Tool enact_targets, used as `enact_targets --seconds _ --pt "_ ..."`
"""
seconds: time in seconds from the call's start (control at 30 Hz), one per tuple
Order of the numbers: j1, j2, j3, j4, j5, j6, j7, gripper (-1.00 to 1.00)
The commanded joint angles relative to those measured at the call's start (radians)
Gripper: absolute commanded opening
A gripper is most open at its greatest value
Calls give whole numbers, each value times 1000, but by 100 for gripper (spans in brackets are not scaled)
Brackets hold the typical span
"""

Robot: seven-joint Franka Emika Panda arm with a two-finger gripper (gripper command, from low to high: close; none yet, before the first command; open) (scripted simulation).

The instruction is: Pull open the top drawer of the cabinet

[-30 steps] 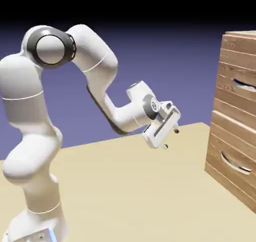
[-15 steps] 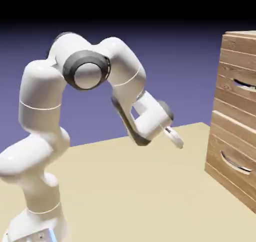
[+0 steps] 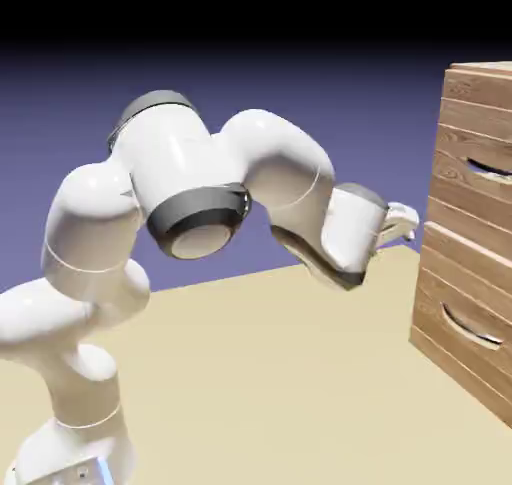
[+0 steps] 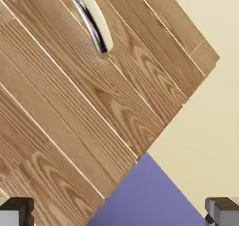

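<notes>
I keep the wide-open, empty grey-tipped end effector (image 4: pixel 119 212) near the tall light-brown plank cabinet (image 3: pixel 470 218), presumably so its fingers can later straddle the top drawer's curved silvery handle (image 3: pixel 490 169)

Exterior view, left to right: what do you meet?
Robot base → end effector → cabinet, with the lower drawer's handle → top drawer's handle on its front.
</notes>
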Motion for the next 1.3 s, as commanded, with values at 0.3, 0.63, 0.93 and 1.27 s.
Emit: enact_targets --seconds 0.3,0.63,0.93,1.27 --pt "-242 230 256 133 -435 -42 -417 0" --pt "-59 255 150 330 -433 -7 -475 -100" --pt "-381 246 348 15 -446 -60 -424 -100" --pt "-743 323 570 -293 -409 -60 -438 -100"
